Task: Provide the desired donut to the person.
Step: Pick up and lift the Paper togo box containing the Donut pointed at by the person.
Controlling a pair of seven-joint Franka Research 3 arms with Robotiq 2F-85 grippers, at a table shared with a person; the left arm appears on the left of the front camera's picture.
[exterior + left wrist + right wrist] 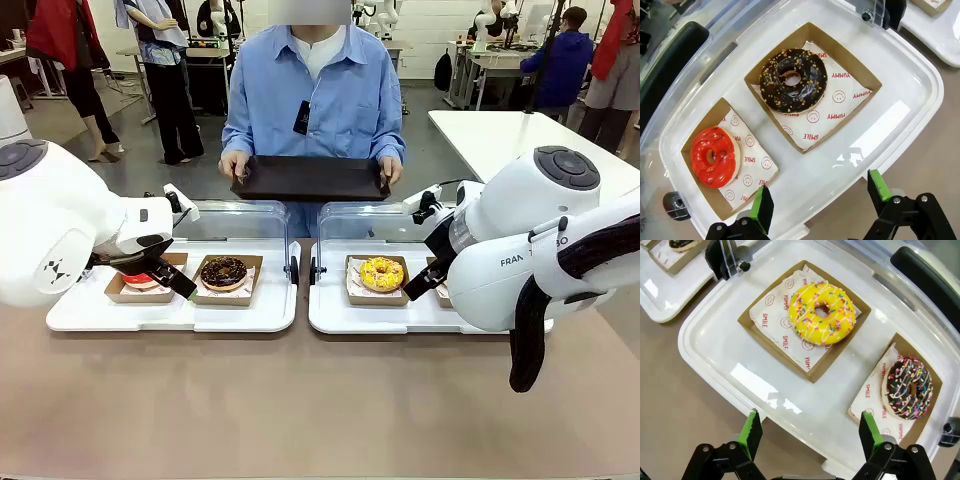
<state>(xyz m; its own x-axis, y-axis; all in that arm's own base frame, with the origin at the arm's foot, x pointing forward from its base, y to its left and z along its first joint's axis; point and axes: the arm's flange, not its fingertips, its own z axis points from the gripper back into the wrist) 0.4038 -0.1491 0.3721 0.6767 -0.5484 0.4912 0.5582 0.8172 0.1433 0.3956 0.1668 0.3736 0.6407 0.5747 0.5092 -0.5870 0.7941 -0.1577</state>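
Observation:
The person (315, 95) stands at the far side holding a dark tray (310, 178) with both hands. On the left white tray (170, 315) sit a red-glazed donut (140, 281) (714, 156) and a chocolate donut with nuts (223, 270) (793, 80), each in a brown paper box. My left gripper (165, 272) (820, 192) hovers open over that tray's near edge, holding nothing. The right white tray (370, 318) carries a yellow sprinkled donut (382, 273) (822, 313) and a chocolate sprinkled donut (908, 387). Above its near edge my right gripper (425, 280) (810, 424) is open and holds nothing.
Both trays have clear lids (230, 220) swung up at the back, between the donuts and the person. Black hinges (293, 268) stand where the two trays meet. Bare brown tabletop (300, 410) stretches in front of the trays. A white table (500, 135) stands at the far right.

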